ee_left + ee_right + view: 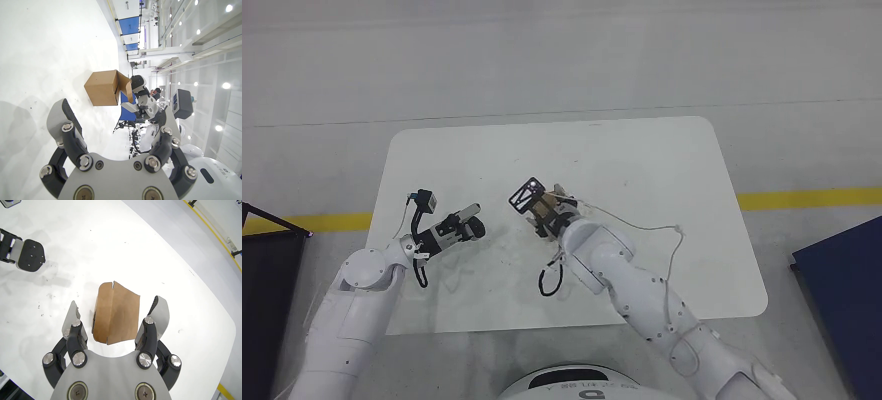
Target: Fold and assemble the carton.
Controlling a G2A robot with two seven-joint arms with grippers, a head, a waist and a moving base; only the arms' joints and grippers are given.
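Note:
A small brown carton (pixel 103 88) stands on the white table (pixel 662 170) near its middle, one flap (pixel 126 89) still standing up. My right gripper (pixel 534 200) hovers over it, open. The upright flap and top panel (pixel 117 313) lie between its fingers (pixel 158 308) with a gap on each side. In the top view that gripper covers most of the carton (pixel 560 203). To the carton's left, a short way off, my left gripper (pixel 474 222) sits low over the table and points at the box. It is open (pixel 115 115) and holds nothing; one of its pads (pixel 30 255) shows in the right wrist view.
A thin white cable (pixel 642 228) loops from the right arm across the table. A yellow floor line (pixel 812 198) passes behind the table, a blue panel (pixel 852 285) stands at the right, and a dark frame (pixel 262 280) at the left.

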